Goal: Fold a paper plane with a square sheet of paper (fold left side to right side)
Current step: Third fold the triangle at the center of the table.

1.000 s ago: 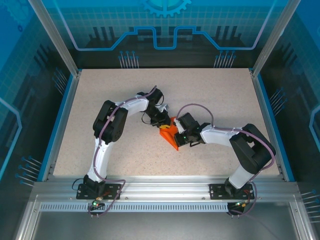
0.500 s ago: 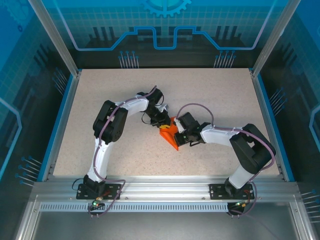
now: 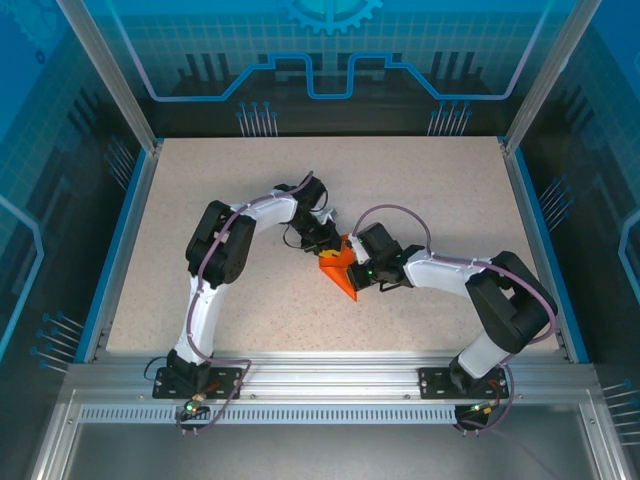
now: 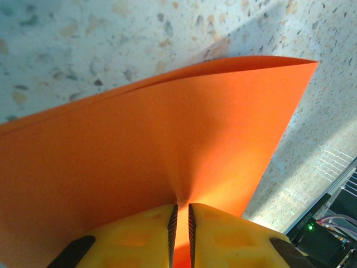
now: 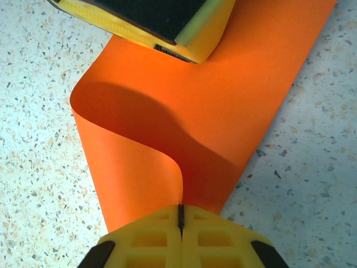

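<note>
The square sheet of paper is bright orange and lies mid-table, bent over itself in a loose curl. My left gripper comes from the upper left and is shut on one edge; in the left wrist view the sheet of paper runs between the nearly closed yellow fingers of that gripper. My right gripper holds the opposite side. In the right wrist view this gripper is shut on the curled-up edge of the sheet, with the left gripper's finger above.
The speckled tabletop is bordered by blue rails at the left and right. An aluminium frame with both arm bases runs along the near edge. Open table lies behind and to both sides of the paper.
The right arm's elbow has shifted slightly to the right. The paper and both grippers stay where they were.
</note>
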